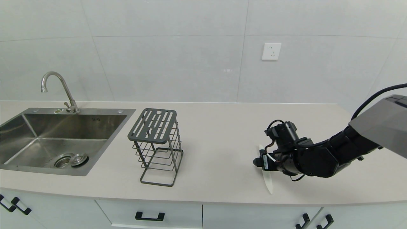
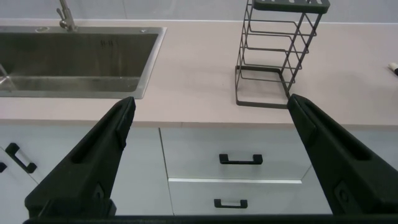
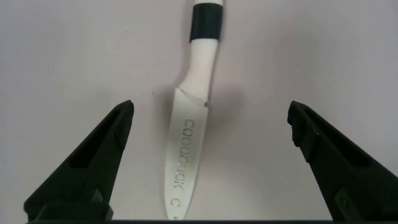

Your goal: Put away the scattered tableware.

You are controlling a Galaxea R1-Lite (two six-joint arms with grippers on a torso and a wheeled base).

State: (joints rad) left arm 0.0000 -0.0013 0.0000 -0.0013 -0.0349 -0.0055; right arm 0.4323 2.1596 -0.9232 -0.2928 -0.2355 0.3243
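Right hand (image 1: pixel 259 162) sits spread wide over white knife (image 1: pixel 268 181) lying flat on counter (image 1: pixel 222 143), lower right of frame; thin blade hugs surface, so a closing grip may skid it or pinch nothing.

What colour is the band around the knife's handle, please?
Black, on the white knife; best in the right wrist view.
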